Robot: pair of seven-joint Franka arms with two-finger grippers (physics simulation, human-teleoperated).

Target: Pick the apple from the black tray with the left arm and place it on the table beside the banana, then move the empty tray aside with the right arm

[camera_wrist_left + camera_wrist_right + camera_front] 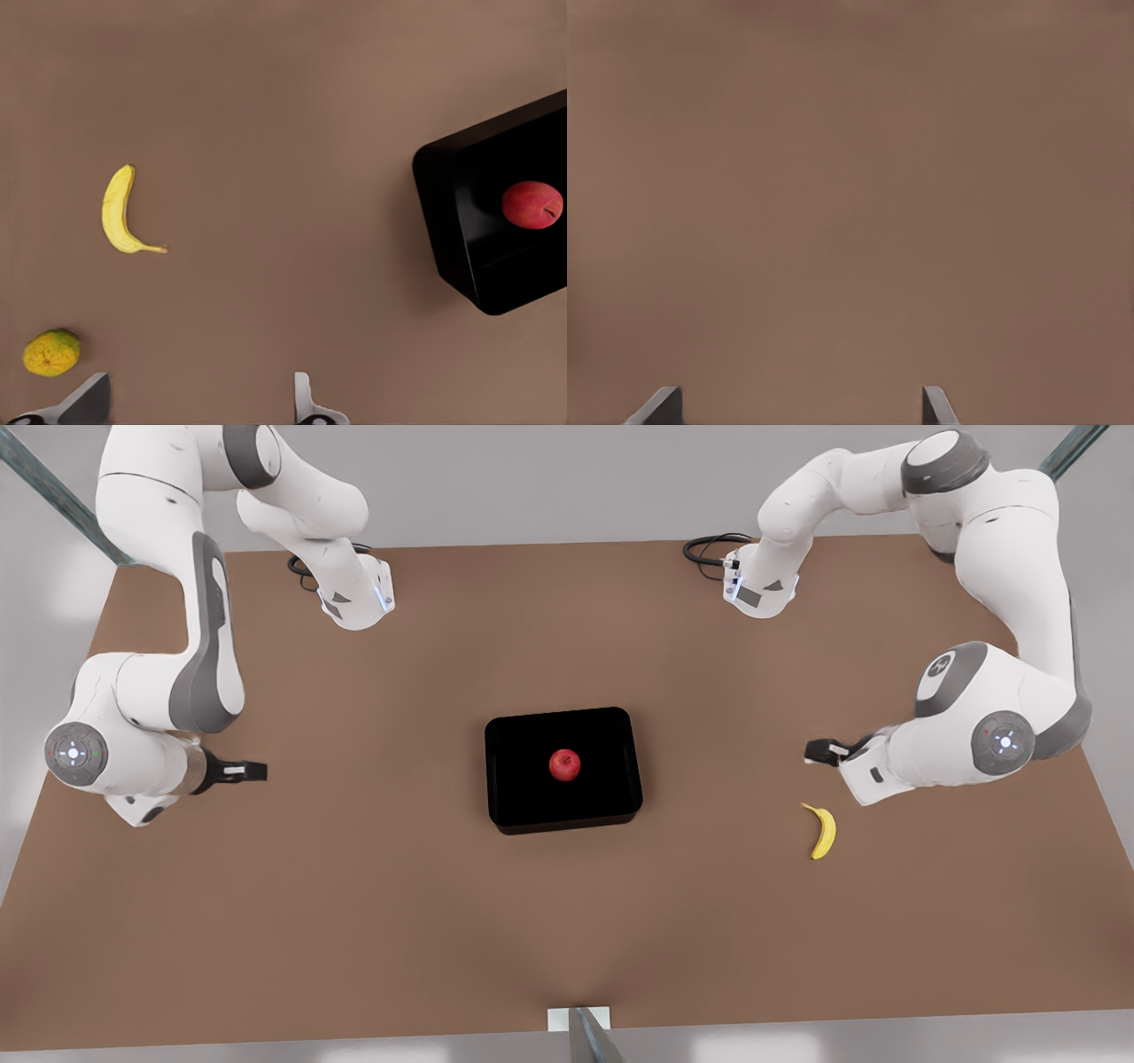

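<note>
A glossy red apple (pixel 564 764) (pixel 532 204) lies near the middle of the black tray (pixel 532 815) (pixel 452 221), which sits at the centre of the brown table (pixel 354 903). The yellow banana (pixel 823 832) (pixel 120 217) rests on the table toward the front view's right. My left gripper (pixel 819 751) (pixel 195 403) hovers open just behind the banana, well to the right of the tray, holding nothing. Far off at the front view's left, my right gripper (pixel 252 771) (pixel 797 407) waits open over bare tabletop.
A dull yellow-green round fruit (pixel 51 352) lies on the table near the banana, close to my left gripper. The arm bases and their black cables (pixel 709 549) stand along the table's far edge. Bare tabletop surrounds the tray on all sides.
</note>
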